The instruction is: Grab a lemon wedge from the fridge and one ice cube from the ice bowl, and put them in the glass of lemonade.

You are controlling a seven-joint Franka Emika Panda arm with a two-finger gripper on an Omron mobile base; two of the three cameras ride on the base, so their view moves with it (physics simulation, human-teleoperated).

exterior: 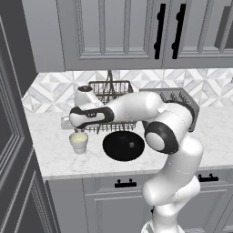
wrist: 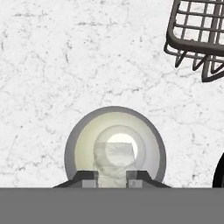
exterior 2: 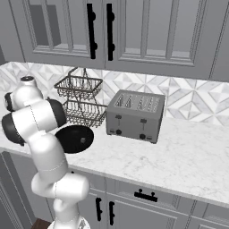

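So the arm's stretched out to the left over the marble counter [exterior: 54,154], and the gripper [wrist: 112,177] is hanging right above the glass of lemonade [exterior: 78,141]. Looking down from the hand, its 2 fingertips [wrist: 89,178] are pulled in close with a translucent ice cube [wrist: 113,159] pinched between them, sitting directly over the mouth of the cup. The pale yellow drink is visible in there around the cube. The ice bowl [exterior: 123,145] sits on the counter just to the right of the glass, near but not touching. Behind both is a black wire rack [exterior: 110,93], and further right there's a grey toaster [exterior 2: 134,115].
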